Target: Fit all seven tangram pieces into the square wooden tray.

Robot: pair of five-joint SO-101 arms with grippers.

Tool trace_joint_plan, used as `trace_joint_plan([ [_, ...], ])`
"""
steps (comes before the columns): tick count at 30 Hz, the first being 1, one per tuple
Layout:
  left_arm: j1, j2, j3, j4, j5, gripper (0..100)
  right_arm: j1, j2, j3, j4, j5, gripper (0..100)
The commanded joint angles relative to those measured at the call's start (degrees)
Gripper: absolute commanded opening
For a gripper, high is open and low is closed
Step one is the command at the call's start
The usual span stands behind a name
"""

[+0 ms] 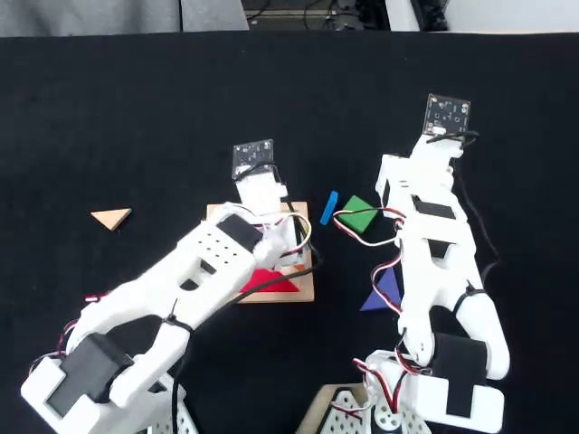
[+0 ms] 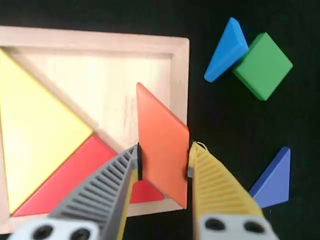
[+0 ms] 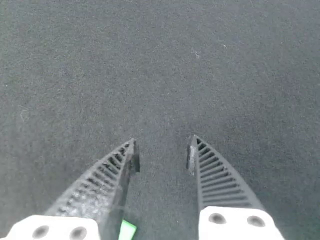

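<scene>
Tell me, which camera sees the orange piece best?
The left wrist view. There the orange piece looks big and clear, held by the left pincer over the wooden tray rim. In the high view the left arm covers nearly all of it. The right wrist view faces black table elsewhere.

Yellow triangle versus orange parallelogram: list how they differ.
The yellow triangle is larger than the orange parallelogram. The yellow triangle lies flat in the tray; the orange parallelogram is clamped in the left hand, over the tray's edge. Both are flat tangram pieces.
</scene>
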Motion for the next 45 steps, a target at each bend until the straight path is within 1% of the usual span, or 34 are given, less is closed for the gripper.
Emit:
trace_joint_plan([
  [1, 0.6, -2.2, 0.2, -0.4, 0.1, 14, 0.7, -0.3, -0.6, -1.4, -0.2, 16.7],
  [5, 2.1, -2.2, 1.4, -0.8, 0.1, 14, 0.7, -0.3, -0.5, -1.4, -0.2, 16.7],
  [13, 2.3, -1.6, 1.4, -0.9, 0.1, 14, 0.7, -0.3, -0.5, -1.4, -0.2, 16.7],
  [18, 2.4, 3.5, -0.3, -0.4, 0.1, 22, 0.7, -0.3, -0.5, -1.4, -0.2, 16.7],
  [24, 2.5, 5.9, -1.7, -0.3, 0.1, 21, 0.7, -0.3, -0.6, -1.4, -0.2, 16.7],
  [27, 2.2, 4.3, -1.8, -0.3, 0.0, 21, 0.7, -0.3, -0.6, -1.4, -0.2, 16.7],
  [30, 1.8, -1.0, -1.8, -0.3, -0.4, 21, 0.7, -0.3, -0.6, -1.4, -0.2, 16.7],
  [33, 1.0, -6.4, -1.7, -0.4, -4.1, 21, 0.7, -0.3, -0.6, -1.4, -0.2, 16.7],
  [36, -2.5, -7.4, -1.2, -3.3, -5.2, 21, 0.6, -0.3, -0.5, -1.4, -0.2, 16.7],
  [39, -6.1, -3.3, -1.5, -8.7, -5.3, 21, 0.4, -0.3, -0.5, -1.4, -0.2, 16.7],
  [42, -6.5, 2.4, -2.2, -12.5, -5.3, 21, 0.4, -0.3, -0.5, -1.4, -0.2, 16.7],
  [45, -5.6, 6.8, -4.7, -12.7, -5.3, 21, 0.4, -0.3, -0.5, -1.4, -0.2, 16.7],
])
